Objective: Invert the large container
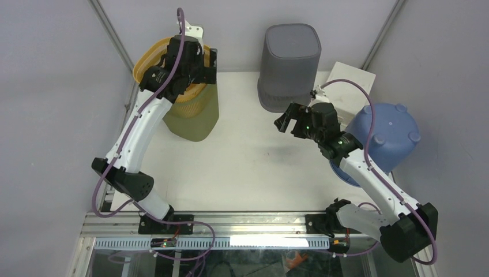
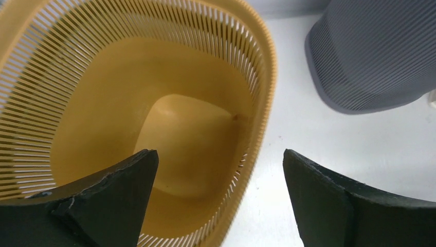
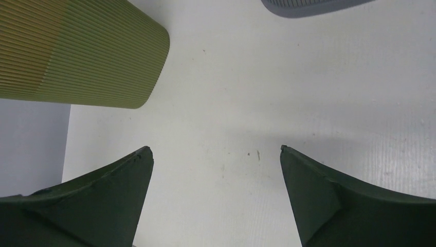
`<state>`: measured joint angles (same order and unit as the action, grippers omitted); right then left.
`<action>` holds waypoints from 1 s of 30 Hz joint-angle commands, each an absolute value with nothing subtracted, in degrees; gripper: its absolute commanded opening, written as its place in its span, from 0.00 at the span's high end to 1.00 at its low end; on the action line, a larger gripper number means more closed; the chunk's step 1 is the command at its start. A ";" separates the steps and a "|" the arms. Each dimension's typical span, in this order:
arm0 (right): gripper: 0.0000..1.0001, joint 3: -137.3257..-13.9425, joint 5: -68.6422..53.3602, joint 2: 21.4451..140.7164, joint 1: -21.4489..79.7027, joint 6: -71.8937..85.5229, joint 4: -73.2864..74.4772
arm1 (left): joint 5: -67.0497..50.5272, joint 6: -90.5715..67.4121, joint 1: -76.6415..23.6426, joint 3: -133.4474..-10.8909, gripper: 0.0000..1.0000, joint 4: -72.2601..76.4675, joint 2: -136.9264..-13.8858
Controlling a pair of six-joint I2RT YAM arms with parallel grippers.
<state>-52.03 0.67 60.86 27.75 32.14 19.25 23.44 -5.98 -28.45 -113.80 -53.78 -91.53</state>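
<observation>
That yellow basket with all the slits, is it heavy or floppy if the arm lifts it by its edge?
Probably light: the yellow basket is empty, and its walls are slitted near the top. The rim looks thin too, so it may flex a little under a pinch. It stands tall and upright, so it seems apt to tip if pushed near the top.

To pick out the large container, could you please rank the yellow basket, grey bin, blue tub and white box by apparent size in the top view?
1. Yellow basket, partly covered.
2. Blue tub and grey bin: too alike to rank.
3. White box, partly hidden.
</observation>
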 commanded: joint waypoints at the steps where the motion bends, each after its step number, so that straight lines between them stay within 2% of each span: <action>1: 0.01 -51.51 1.45 58.76 27.81 33.80 20.46 | 15.40 -5.72 -25.63 -117.28 0.08 -56.77 -93.90; 4: 0.01 -51.82 1.24 59.40 27.85 34.32 20.75 | 15.35 -5.88 -25.36 -117.68 0.24 -57.64 -95.24; 12: 0.02 -52.71 0.84 60.57 27.81 35.04 21.30 | 14.39 -5.12 -25.19 -118.49 0.87 -58.27 -95.07; 14: 0.02 -53.39 0.48 60.76 27.83 35.27 21.47 | 13.48 -5.19 -25.20 -118.92 0.99 -58.44 -94.95; 19: 0.03 -58.47 -0.79 61.57 28.94 36.54 23.44 | 7.68 -7.20 -25.26 -123.63 1.00 -59.01 -93.77; 23: 0.04 -67.61 0.02 64.58 32.52 39.47 28.01 | 0.28 -11.00 -25.35 -126.43 1.00 -57.39 -91.17; 30: 0.03 -78.42 -7.48 72.35 40.45 48.28 26.50 | -2.36 -17.45 -30.64 -121.55 1.00 -53.17 -87.59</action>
<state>-73.69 -2.92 69.38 36.84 42.33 28.56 3.22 -11.29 -26.68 -121.69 -64.05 -94.00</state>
